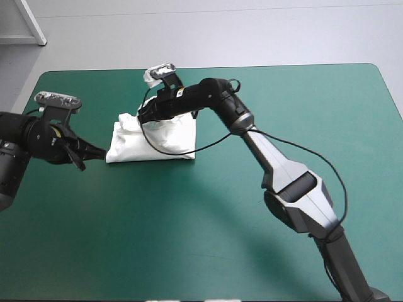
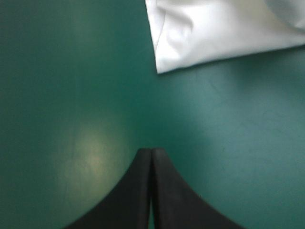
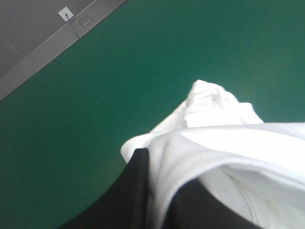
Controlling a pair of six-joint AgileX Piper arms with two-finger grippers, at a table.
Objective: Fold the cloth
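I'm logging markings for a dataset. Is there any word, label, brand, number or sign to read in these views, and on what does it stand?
None can be read in any view.
The T-shirt is plain white with no print showing.
The teal-green cover carries no mark.

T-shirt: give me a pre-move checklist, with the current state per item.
1. Right gripper holds the T-shirt: ok, fingers shut on the cloth.
2. Left gripper empty: ok, fingers shut with nothing between them.
3. Left gripper clear of the T-shirt: ok, the bundle's corner lies ahead of it, apart.
4. T-shirt inside the edges of the table: ok.
5. Layers under the right gripper aligned: cannot tell, hidden.
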